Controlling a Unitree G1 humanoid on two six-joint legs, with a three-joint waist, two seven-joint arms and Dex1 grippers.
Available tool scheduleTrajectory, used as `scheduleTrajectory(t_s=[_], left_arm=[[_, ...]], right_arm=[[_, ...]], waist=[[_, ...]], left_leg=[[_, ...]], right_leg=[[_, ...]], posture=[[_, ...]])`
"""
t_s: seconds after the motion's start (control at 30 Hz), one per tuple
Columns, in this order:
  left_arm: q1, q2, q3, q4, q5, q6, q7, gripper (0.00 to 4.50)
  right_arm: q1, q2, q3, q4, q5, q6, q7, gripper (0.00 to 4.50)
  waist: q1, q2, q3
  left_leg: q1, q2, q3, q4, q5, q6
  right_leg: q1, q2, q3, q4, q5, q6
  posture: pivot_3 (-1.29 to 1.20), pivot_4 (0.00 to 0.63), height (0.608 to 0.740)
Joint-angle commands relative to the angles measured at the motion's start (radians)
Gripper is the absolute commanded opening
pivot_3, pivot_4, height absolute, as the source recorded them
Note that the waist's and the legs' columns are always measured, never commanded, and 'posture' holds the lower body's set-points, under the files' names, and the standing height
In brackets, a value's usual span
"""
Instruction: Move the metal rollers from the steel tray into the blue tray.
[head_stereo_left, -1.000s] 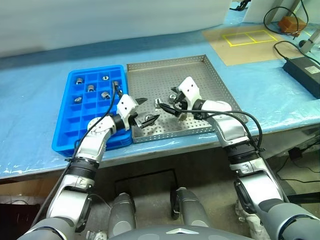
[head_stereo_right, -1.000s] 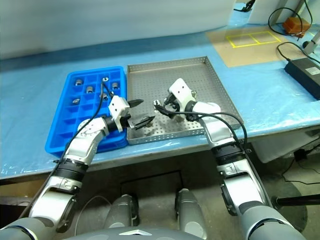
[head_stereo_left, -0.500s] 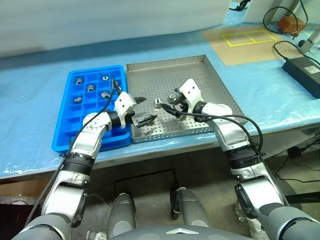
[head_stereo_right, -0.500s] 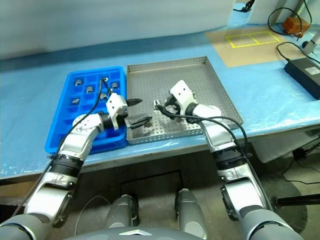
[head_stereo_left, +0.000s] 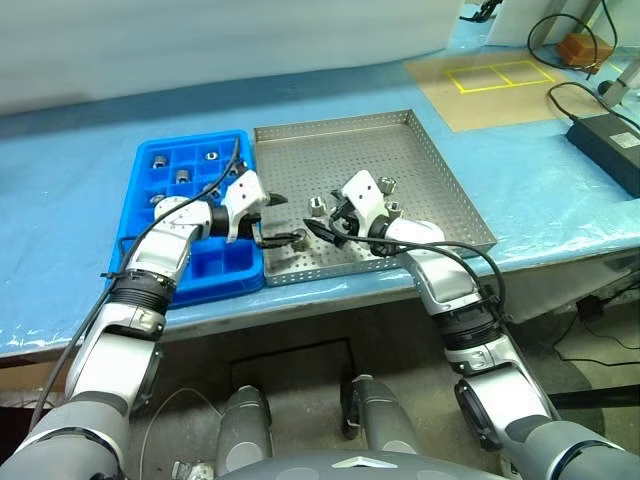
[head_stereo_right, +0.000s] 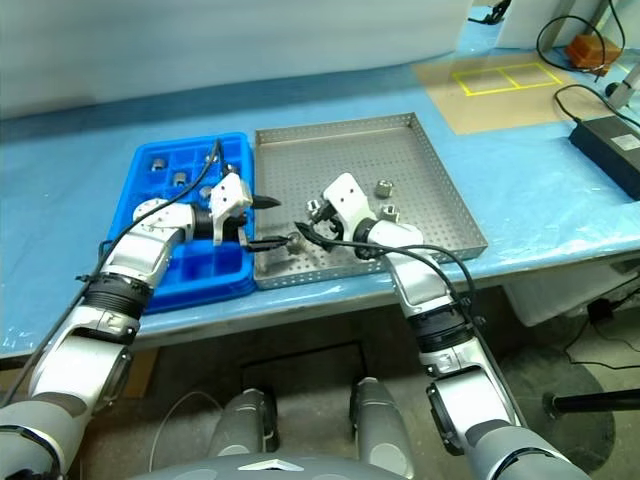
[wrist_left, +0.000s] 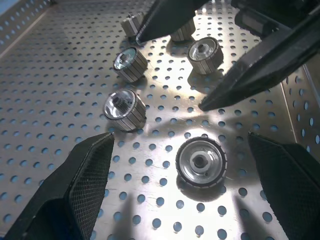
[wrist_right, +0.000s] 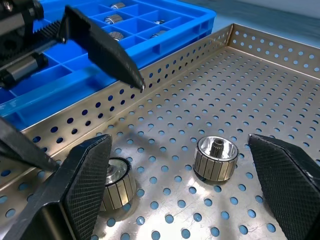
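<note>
Two end effectors are facing each other over the near left part of the steel tray (head_stereo_left: 430, 185), both with fingers spread wide and pinching nothing. Nearest, the left end effector (head_stereo_left: 284, 219) is reaching in from over the blue tray (head_stereo_left: 140, 240) and pointing rightward; in its wrist view one roller (wrist_left: 201, 161) is lying on its flat end between its fingers, hollow centre facing up, so its axis is standing upright. This looks like the natural pick for the left arm, a short push forward before closing. The right end effector (head_stereo_left: 320, 222) is pointing leftward toward the same spot, its tips hanging just above the rollers; in its wrist view two rollers, one (wrist_right: 114, 183) beside its finger and one (wrist_right: 216, 156) between the fingers, are also standing upright on the perforated floor. Farther right, two more rollers (head_stereo_left: 387, 184) are sitting near the right arm's wrist, well apart from the left arm. Farthest, several rollers (head_stereo_left: 182, 177) are already resting in the blue tray's far compartments.
</note>
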Motion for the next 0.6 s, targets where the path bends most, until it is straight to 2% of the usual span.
scheduleTrajectory(t_s=[0.03, 0.3, 0.5, 0.6], left_arm=[[-0.034, 0.000, -0.014, -0.004, 0.012, -0.010, -0.030, 4.50], [-0.063, -0.030, -0.035, 0.046, 0.035, -0.039, -0.048, 4.50], [-0.103, -0.055, -0.091, 0.159, 0.120, -0.109, -0.032, 4.50], [-0.124, -0.070, -0.105, 0.220, 0.147, -0.141, -0.037, 4.50]], right_arm=[[0.006, 0.015, 0.001, -0.056, 0.021, -0.031, 0.005, 4.46], [0.048, -0.006, 0.042, -0.157, 0.012, -0.017, 0.045, 4.46], [0.084, -0.037, 0.057, -0.223, -0.003, -0.007, 0.038, 4.46], [0.098, -0.039, 0.055, -0.249, 0.000, -0.008, 0.029, 4.46]], waist=[[-0.001, 0.000, 0.000], [-0.002, 0.000, 0.000], [-0.006, 0.000, 0.000], [-0.010, 0.000, 0.000]], left_leg=[[0.000, 0.000, 0.000, 0.000, 0.000, 0.000], [0.000, 0.000, 0.000, 0.000, 0.000, 0.000], [0.004, 0.000, 0.000, 0.000, 0.000, 0.000], [0.007, 0.000, 0.000, 0.000, 0.000, 0.000]], right_leg=[[0.000, 0.000, 0.000, 0.000, 0.000, 0.000], [0.000, 0.000, 0.000, 0.000, 0.000, 0.000], [0.005, 0.000, 0.000, -0.001, 0.000, 0.000], [0.008, 0.000, 0.000, -0.002, -0.004, 0.006]], posture=[[-0.31, 0.150, 0.740], [-0.37, 0.150, 0.740], [-0.43, 0.150, 0.740], [-0.46, 0.150, 0.740]])
